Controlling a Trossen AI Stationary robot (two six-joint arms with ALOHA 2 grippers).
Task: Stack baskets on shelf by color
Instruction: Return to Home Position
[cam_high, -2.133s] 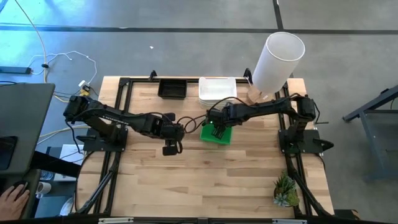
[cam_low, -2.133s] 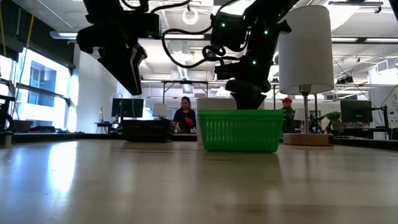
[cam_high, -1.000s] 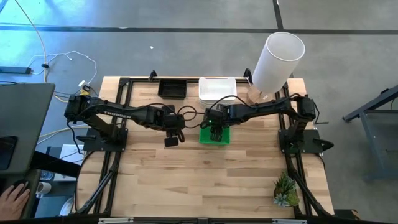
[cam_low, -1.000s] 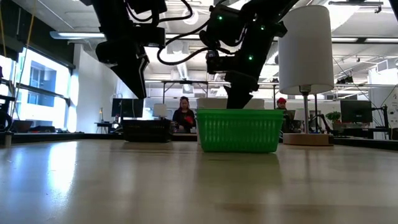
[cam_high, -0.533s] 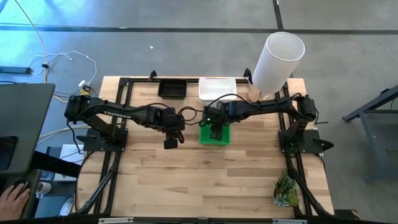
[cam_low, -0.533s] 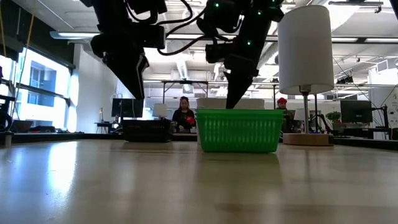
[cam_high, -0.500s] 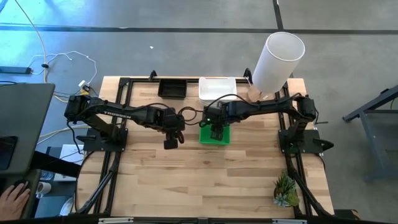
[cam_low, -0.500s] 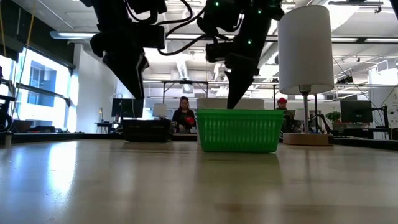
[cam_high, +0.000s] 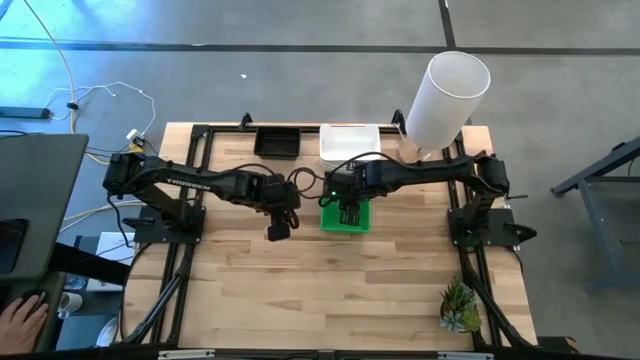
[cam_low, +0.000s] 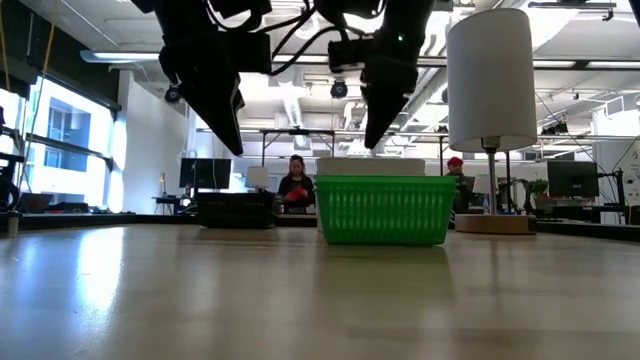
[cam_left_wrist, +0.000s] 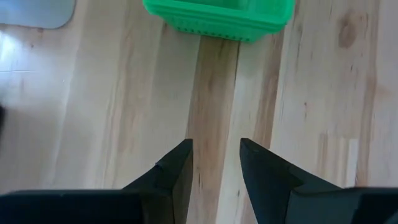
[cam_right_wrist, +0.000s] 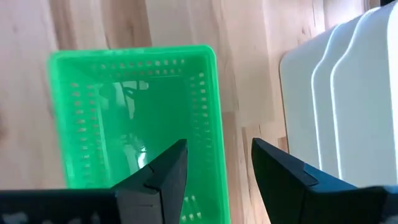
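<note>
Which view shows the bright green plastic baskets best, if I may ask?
The right wrist view looks straight into the bright green plastic baskets, rim and perforated walls. The low view shows one side; the left wrist, one end; the high view, a patch under the right gripper.

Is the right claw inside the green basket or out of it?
Out: the right claw hangs open above the rim of the green basket, holding nothing.

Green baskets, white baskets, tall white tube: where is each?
green baskets (cam_low: 382, 212), low view, front wall of the stack.
white baskets (cam_high: 350, 140), high view, inside of the top one.
tall white tube (cam_high: 437, 115), high view, side wall.
</note>
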